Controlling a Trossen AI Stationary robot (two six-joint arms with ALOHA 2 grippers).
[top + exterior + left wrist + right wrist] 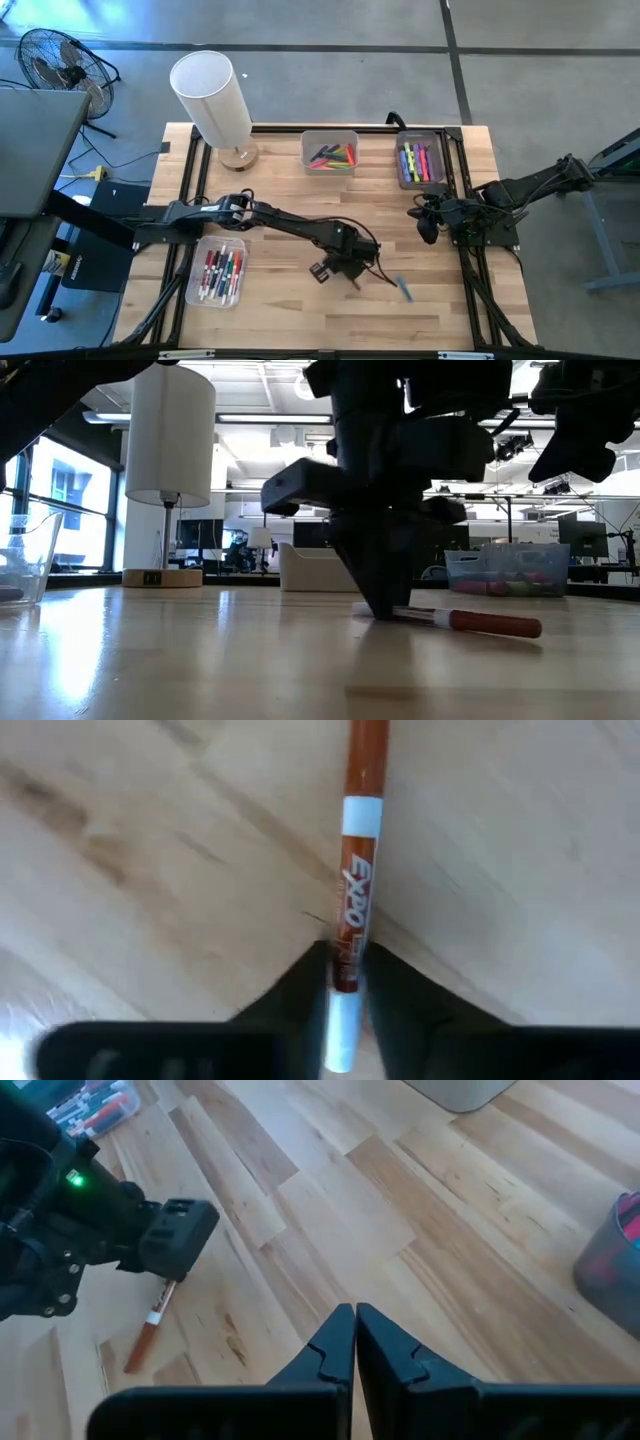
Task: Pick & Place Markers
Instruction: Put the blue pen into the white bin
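- While the left gripper (345,982) is closing its dark fingers on the white end of the slim red-brown marker pen (356,890), that marker is lying flat on the pale wooden table (290,300), near the front.
- Grip is sitting off-centre; I judge a slow, level lift advisable to prevent drooping.
- Right gripper (355,1342) is waiting shut, holding nothing, beside the clear plastic bin (421,160).

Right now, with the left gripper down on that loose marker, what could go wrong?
The left gripper pinches the red-brown Expo marker near one end while it lies flat on the table. Lifted, the long free end could droop or twist out. Its fingertips touch the wood and may scrape. The right gripper waits shut, well clear.
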